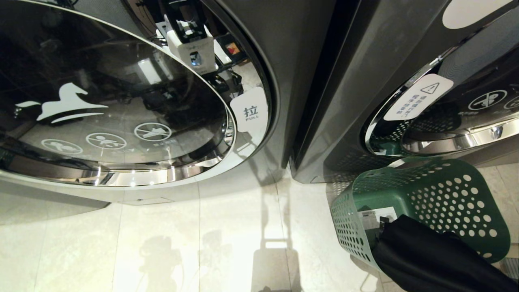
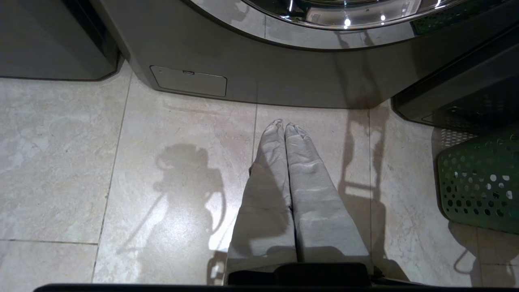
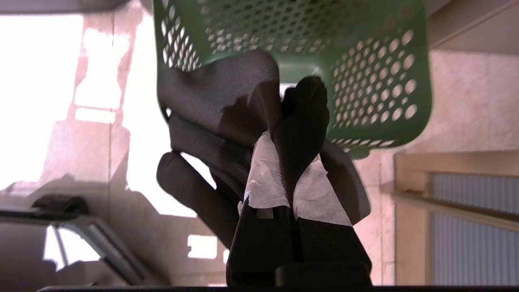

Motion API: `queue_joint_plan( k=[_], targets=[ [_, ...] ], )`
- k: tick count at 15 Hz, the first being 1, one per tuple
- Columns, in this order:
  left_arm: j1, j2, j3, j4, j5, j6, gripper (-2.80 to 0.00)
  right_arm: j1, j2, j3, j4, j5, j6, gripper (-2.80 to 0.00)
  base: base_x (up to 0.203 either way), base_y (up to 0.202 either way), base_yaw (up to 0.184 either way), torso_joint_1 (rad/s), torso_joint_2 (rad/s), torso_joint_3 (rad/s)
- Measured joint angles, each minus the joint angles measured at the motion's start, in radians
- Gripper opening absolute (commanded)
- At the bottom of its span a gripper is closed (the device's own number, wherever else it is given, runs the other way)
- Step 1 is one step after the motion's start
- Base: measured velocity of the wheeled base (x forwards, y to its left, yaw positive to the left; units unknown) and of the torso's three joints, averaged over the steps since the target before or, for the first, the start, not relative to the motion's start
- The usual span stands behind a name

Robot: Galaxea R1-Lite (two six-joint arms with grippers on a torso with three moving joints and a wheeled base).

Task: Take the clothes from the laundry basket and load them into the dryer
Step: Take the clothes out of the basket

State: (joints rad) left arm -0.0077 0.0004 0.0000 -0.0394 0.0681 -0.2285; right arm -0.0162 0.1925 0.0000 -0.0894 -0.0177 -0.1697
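A green perforated laundry basket (image 1: pixel 446 194) stands on the floor at the lower right, in front of the right-hand machine. My right gripper (image 3: pixel 294 146) is shut on a black garment (image 3: pixel 227 97), which hangs in folds around its white-wrapped fingers (image 3: pixel 263 178), a little above and in front of the basket (image 3: pixel 365 61). In the head view only the black garment (image 1: pixel 425 255) shows at the bottom right; the gripper itself is hidden there. My left gripper (image 2: pixel 285 126) is shut and empty, parked above the floor tiles. Which machine is the dryer I cannot tell.
Two dark front-loading machines stand side by side. The left one's round glass door (image 1: pixel 121 105) is shut and carries a white PULL label (image 1: pixel 251 113). The right one's door (image 1: pixel 454 121) bears a warning sticker. Pale floor tiles (image 1: pixel 202 243) lie in front.
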Motion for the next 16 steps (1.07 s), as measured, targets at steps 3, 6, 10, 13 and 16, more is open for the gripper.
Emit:
queue_joint_plan(
  k=[3, 6, 10, 13, 16],
  targets=[
    [0.0, 0.0, 0.0, 0.0, 0.0, 0.0, -2.8, 0.006, -0.09, 0.0, 0.003, 0.003, -0.009, -2.8, 0.0, 0.0, 0.0, 0.0, 0.0, 0.0],
    [0.0, 0.0, 0.0, 0.0, 0.0, 0.0, -2.8, 0.01, -0.164, 0.0, 0.003, 0.011, -0.004, -2.8, 0.0, 0.0, 0.0, 0.0, 0.0, 0.0],
    [0.0, 0.0, 0.0, 0.0, 0.0, 0.0, -2.8, 0.01, -0.19, 0.0, 0.081, 0.044, 0.046, -2.8, 0.0, 0.0, 0.0, 0.0, 0.0, 0.0],
    [0.0, 0.0, 0.0, 0.0, 0.0, 0.0, -2.8, 0.01, -0.194, 0.0, 0.089, 0.044, 0.055, -2.8, 0.0, 0.0, 0.0, 0.0, 0.0, 0.0],
    [0.0, 0.0, 0.0, 0.0, 0.0, 0.0, -2.8, 0.01, -0.195, 0.0, 0.089, 0.043, 0.056, -2.8, 0.0, 0.0, 0.0, 0.0, 0.0, 0.0]
  ],
)
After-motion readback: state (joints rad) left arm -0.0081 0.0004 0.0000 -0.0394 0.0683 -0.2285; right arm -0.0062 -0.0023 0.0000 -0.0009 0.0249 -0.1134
